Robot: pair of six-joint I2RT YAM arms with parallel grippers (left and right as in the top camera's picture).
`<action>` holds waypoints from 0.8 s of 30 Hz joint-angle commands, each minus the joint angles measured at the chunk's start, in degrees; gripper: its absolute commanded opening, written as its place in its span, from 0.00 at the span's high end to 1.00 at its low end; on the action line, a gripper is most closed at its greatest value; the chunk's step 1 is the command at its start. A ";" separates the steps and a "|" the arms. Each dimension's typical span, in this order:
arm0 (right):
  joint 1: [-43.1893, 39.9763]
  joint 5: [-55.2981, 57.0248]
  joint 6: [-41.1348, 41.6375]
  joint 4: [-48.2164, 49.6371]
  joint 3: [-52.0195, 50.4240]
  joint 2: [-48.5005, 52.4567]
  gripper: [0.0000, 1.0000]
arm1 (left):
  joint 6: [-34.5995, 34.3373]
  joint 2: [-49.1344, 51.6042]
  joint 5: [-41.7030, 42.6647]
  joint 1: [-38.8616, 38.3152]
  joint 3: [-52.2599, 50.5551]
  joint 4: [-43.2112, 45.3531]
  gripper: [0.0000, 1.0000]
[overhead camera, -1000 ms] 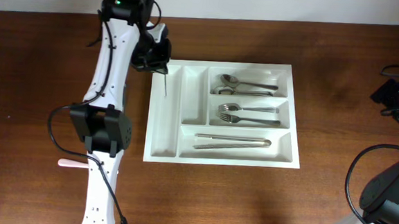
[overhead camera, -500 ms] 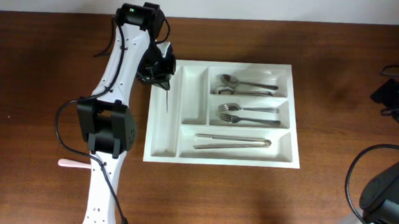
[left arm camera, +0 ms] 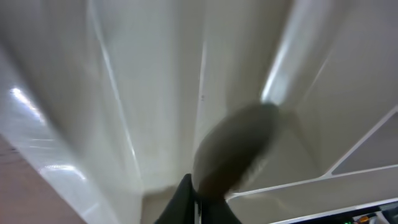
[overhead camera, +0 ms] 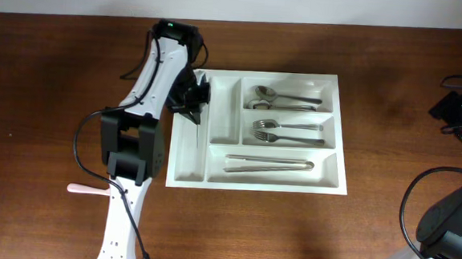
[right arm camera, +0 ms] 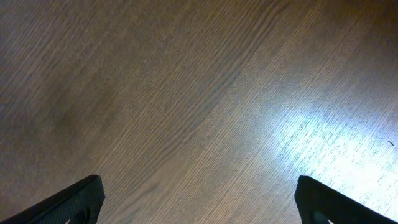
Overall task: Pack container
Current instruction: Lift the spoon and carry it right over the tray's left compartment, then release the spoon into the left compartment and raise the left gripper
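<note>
Utensil [overhead camera: 194, 134] pinched in left claw [overhead camera: 193, 111], above container [overhead camera: 298, 76]

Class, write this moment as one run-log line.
left jaws: shut on utensil | utensil: over leftmost narrow compartment of container | right jaws: open, empty, above table

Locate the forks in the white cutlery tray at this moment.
In the overhead view, the forks lie in the middle wide compartment of the cutlery tray, image-right, with the spoons above them and the tongs below.
</note>
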 commanded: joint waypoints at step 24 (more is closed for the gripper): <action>0.09 0.13 0.26 0.02 0.98 0.15 0.01 | 3.82 -2.27 -3.96 10.10 8.61 6.03 0.50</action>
